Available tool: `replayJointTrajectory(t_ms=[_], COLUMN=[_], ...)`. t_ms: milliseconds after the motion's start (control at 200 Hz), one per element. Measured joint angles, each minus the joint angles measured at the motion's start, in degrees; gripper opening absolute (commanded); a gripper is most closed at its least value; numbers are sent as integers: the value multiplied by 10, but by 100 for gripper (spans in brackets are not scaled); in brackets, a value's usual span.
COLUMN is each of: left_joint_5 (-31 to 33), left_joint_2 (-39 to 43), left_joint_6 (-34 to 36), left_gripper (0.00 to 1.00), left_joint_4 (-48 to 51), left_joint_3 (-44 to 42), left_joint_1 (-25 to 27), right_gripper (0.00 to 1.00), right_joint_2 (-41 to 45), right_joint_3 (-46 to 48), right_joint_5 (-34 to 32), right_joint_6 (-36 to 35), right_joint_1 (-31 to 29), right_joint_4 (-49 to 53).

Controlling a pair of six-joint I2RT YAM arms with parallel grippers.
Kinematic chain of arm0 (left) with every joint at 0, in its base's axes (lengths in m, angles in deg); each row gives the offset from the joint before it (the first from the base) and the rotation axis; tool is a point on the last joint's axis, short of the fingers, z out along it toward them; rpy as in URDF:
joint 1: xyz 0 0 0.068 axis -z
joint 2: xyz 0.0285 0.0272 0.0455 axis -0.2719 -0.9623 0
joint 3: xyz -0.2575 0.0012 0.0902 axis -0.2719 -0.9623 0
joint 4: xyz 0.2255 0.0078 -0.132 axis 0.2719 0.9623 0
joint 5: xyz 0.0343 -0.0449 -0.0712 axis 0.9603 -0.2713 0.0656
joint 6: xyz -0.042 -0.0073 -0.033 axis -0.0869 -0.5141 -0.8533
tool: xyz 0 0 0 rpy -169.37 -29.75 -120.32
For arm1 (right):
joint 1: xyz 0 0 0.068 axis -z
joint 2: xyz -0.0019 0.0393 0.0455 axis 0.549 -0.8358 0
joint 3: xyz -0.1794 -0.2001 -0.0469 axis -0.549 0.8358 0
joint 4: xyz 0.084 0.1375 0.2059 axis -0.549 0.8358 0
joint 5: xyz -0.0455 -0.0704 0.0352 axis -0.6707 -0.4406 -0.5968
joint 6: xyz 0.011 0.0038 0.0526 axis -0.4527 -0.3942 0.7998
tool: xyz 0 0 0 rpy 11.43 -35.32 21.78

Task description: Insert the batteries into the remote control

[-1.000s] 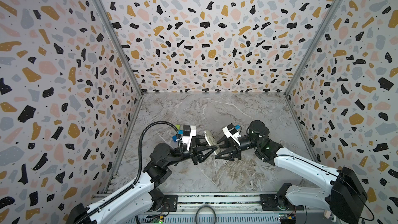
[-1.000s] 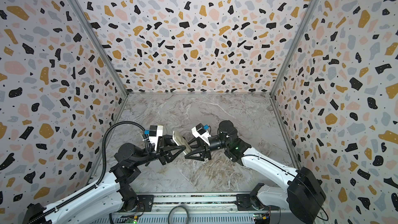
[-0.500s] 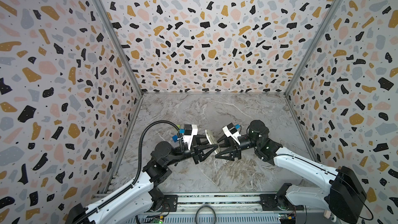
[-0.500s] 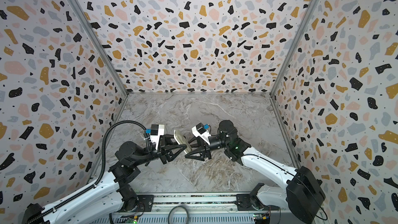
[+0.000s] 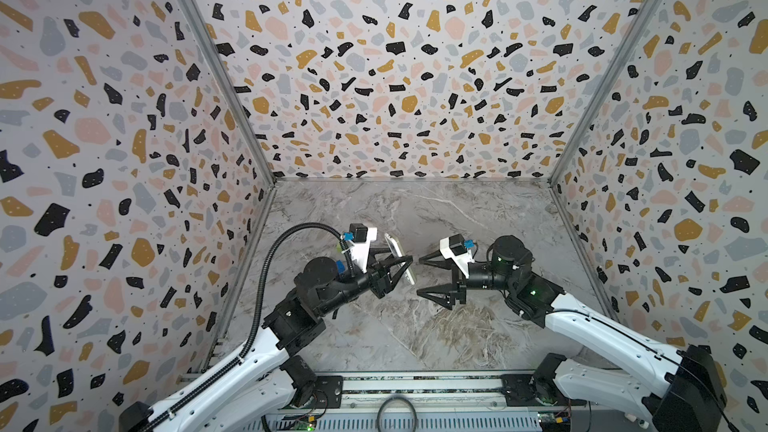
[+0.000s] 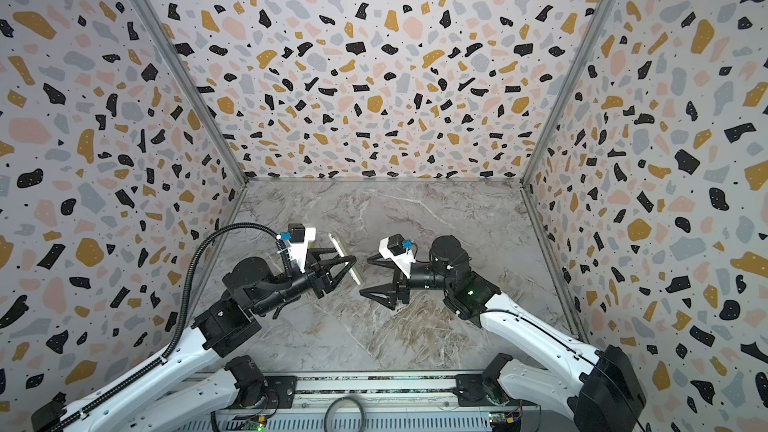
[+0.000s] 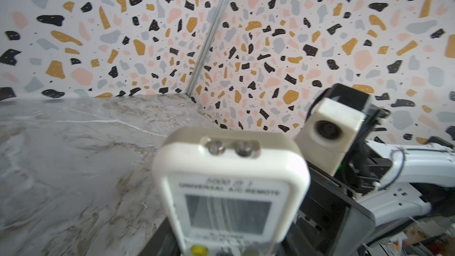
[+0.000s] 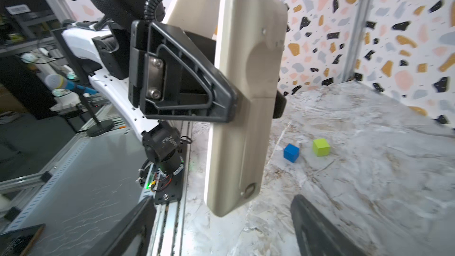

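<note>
The white remote control (image 5: 392, 243) (image 6: 336, 245) hangs above the marble floor, with my left gripper (image 5: 405, 268) (image 6: 351, 265) shut on its sides near the middle. The left wrist view shows the remote control (image 7: 229, 168) from its screen side. The right wrist view shows the remote control's (image 8: 246, 94) plain beige back, with a black left finger (image 8: 184, 82) pressed on its edge. My right gripper (image 5: 419, 276) (image 6: 364, 276) (image 8: 221, 230) faces that back from close by, open, with nothing between its jaws and not touching it. The batteries are out of view.
A blue cube (image 8: 291, 152) and a green cube (image 8: 321, 147) sit on the marble floor beyond the remote in the right wrist view. Terrazzo-patterned walls (image 5: 395, 76) close in three sides. A metal rail (image 5: 415, 386) runs along the front edge.
My right gripper's jaws have spread much wider in front of the remote. The left gripper and the remote have moved sideways and turned together.
</note>
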Motion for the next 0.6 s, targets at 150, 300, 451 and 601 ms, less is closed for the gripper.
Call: replayJointTrajectory(t_ms=[150,300,451,601], left_joint_5=[72,129,167,194], left_joint_2=[-44,-81,-111,-152], left_joint_6=[-1,-7,-19,-32], left_gripper=[5,5,5,6], left_joint_4=[89,150,187,214], left_joint_3=[39,58,60,71], left_joint_1=[0,0,0,-1], right_gripper=[89,90,90,90], right_joint_2=[26,39,39,29], right_joint_3=[7,24,34,35], right_joint_5=[-94,-175,-238,-275], right_joint_6=[-16,-25,-30,-36], right_joint_1=[0,0,0,0], right_joint_4=[27,51,71,81])
